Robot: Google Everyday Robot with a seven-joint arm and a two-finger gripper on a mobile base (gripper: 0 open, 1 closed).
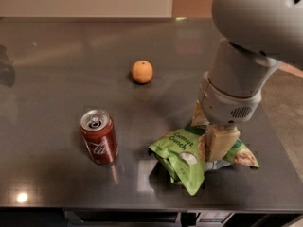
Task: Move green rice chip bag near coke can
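The green rice chip bag point(179, 151) hangs crumpled just above the dark table, front right of centre, its "Coconut Crunch" text facing up. My gripper point(211, 130) comes down from the big grey arm and is shut on the bag's right part, with one beige finger point(220, 143) pressed on top of it. The arm hides part of the bag. The coke can point(99, 137) stands upright at the front left, about a can's width left of the bag's nearest edge.
A small orange fruit point(142, 71) sits behind, at mid-table. The dark glossy table point(52, 74) ends close in front of the can and bag, and its right edge runs just right of the bag. Brown floor lies beyond.
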